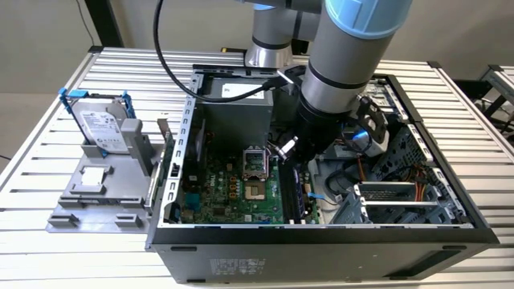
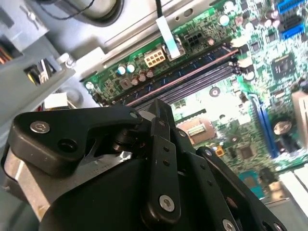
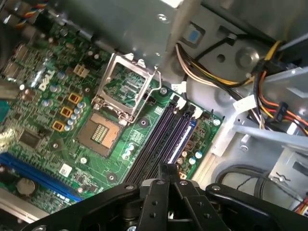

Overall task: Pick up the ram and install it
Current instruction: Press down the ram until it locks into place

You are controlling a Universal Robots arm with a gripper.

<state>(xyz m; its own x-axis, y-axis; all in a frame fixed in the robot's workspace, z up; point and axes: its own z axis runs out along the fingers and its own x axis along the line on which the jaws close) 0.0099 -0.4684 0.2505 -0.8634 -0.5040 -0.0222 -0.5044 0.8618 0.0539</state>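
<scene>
Here the black gripper (image 3: 166,169), its fingers pressed together with nothing visibly between them, hangs just above the long black memory slots (image 3: 161,139) on the green motherboard (image 1: 233,192); I cannot tell where the ram is.

Matt black plastic jaws, glossy green motherboard (image 3: 120,159), bare grey metal case (image 1: 321,235)
</scene>
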